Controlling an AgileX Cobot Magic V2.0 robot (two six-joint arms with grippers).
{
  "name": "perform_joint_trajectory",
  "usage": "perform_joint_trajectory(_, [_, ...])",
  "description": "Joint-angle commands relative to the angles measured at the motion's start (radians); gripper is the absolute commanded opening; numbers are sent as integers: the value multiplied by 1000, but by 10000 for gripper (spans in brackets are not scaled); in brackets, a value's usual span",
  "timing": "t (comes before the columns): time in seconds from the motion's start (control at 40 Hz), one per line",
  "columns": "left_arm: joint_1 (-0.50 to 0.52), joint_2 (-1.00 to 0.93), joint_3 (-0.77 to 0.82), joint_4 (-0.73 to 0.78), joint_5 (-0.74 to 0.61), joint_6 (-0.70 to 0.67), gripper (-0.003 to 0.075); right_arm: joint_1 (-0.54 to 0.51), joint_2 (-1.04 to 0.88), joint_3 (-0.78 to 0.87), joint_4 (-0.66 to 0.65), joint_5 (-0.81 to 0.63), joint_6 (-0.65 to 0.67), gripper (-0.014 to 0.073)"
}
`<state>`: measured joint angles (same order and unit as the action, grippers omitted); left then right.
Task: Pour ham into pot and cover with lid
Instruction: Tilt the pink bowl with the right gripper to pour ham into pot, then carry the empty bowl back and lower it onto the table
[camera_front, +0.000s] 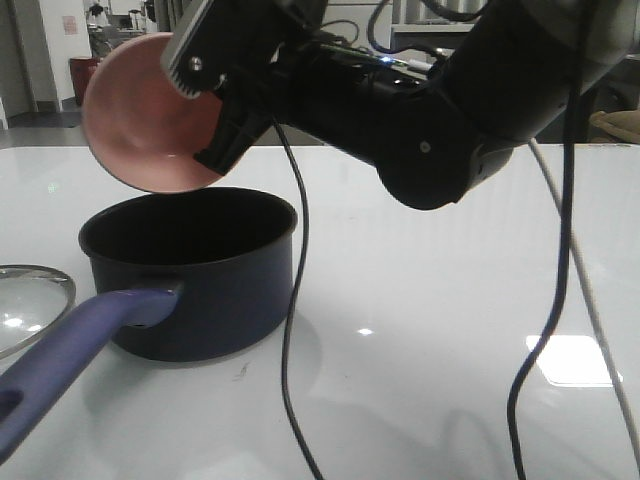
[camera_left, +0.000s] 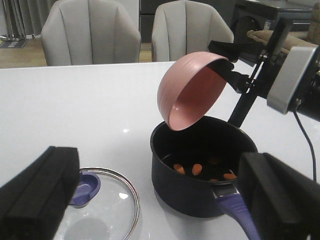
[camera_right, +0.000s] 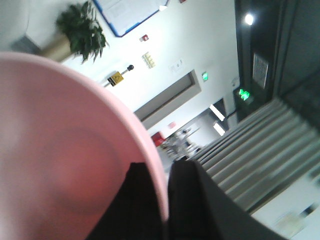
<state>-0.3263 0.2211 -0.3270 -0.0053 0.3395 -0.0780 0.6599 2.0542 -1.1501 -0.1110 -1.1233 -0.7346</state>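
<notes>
The right gripper (camera_left: 231, 75) is pinching the pink bowl (camera_left: 190, 90) by its rim, tipping it steeply over the pot (camera_left: 200, 170), presumably so everything slides out. Four ham (camera_left: 197, 169) chunks are sitting inside the pot. One lid (camera_left: 107, 205) is waiting on the bench (camera_left: 75, 115) beside the pot. The left gripper (camera_left: 150, 210) is hanging nearby, fingers apart.

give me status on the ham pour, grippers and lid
Right gripper shut on pink bowl, tipped over pot. Ham in pot. Left gripper open, empty. Lid on table, pot uncovered.
</notes>
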Motion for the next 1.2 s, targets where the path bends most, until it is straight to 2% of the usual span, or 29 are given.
perform_joint_trajectory(0.0, [-6,9,-26,-9,-78,-2,654,-1,-70,-21,111,-150,260,147])
perform_joint_trajectory(0.075, [-6,9,-26,-9,-78,-2,655,1,-95,-21,194,-83,384,147])
perform_joint_trajectory(0.175, [-6,9,-26,-9,-78,-2,655,1,-151,-21,276,112,465,147])
perform_joint_trajectory(0.325, [-6,9,-26,-9,-80,-2,655,1,-264,-21,349,397,472,147])
perform_joint_trajectory(0.475, [-6,9,-26,-9,-82,-2,655,-15,-383,-21,351,680,471,147])
perform_joint_trajectory(0.65, [-6,9,-26,-9,-82,-2,655,-72,-493,-21,355,946,471,147])
perform_joint_trajectory(0.824, [-6,9,-26,-9,-82,-2,655,-178,-558,-21,407,1191,471,147])
perform_joint_trajectory(0.974, [-6,9,-26,-9,-82,-2,655,-313,-564,-21,463,1421,471,147])
perform_joint_trajectory(1.174, [-6,9,-26,-9,-82,-2,655,-489,-543,-21,463,1607,471,147])
